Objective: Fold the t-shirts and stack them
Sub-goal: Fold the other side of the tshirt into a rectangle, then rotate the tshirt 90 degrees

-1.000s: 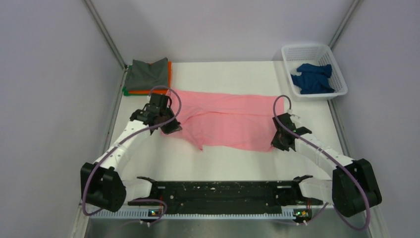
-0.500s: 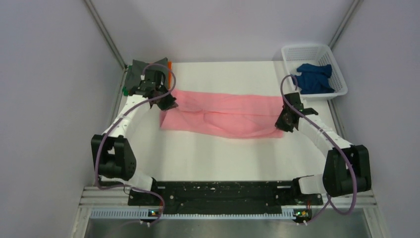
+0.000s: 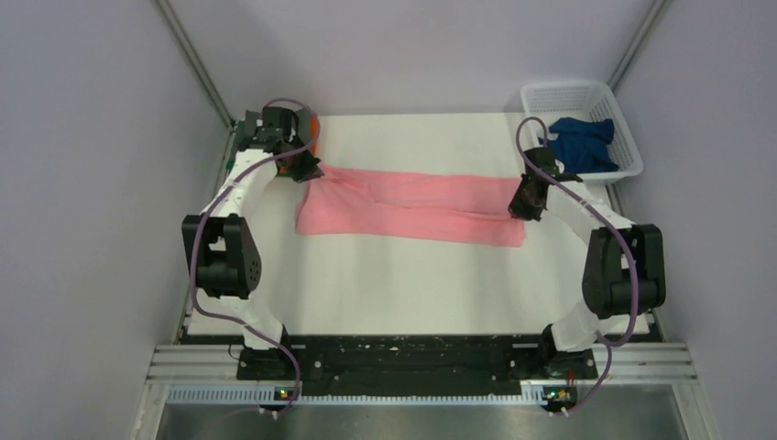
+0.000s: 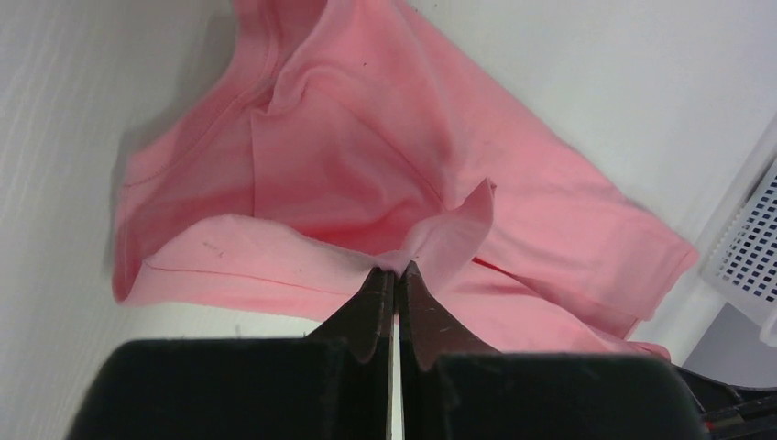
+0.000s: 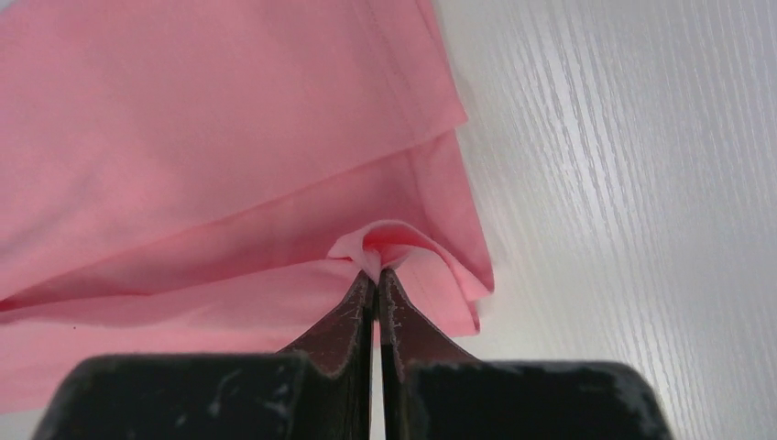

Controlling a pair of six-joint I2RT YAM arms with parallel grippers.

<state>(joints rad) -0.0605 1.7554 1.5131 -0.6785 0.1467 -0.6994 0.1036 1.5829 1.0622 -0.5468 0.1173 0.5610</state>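
Note:
A light pink t-shirt (image 3: 412, 206) lies folded into a long band across the middle of the white table. My left gripper (image 3: 307, 172) is shut on its left far edge; the left wrist view shows the pink cloth (image 4: 366, 174) pinched between the closed jaws (image 4: 397, 272). My right gripper (image 3: 524, 206) is shut on the shirt's right end; the right wrist view shows a fold of pink cloth (image 5: 229, 137) pinched at the tips (image 5: 376, 273). A navy blue t-shirt (image 3: 577, 142) lies crumpled in the basket. The orange shirt (image 3: 314, 124) peeks out behind my left arm; the grey and green ones are mostly hidden.
A white lattice basket (image 3: 579, 96) stands at the back right corner; its wall shows in the left wrist view (image 4: 747, 247). Grey walls close in the table on three sides. Bare white table (image 3: 412, 284) lies in front of the pink shirt.
Both grippers moved away from me, carrying the near edge of the pink shirt over onto its far part. The shirt went from a wide spread to a narrow folded band.

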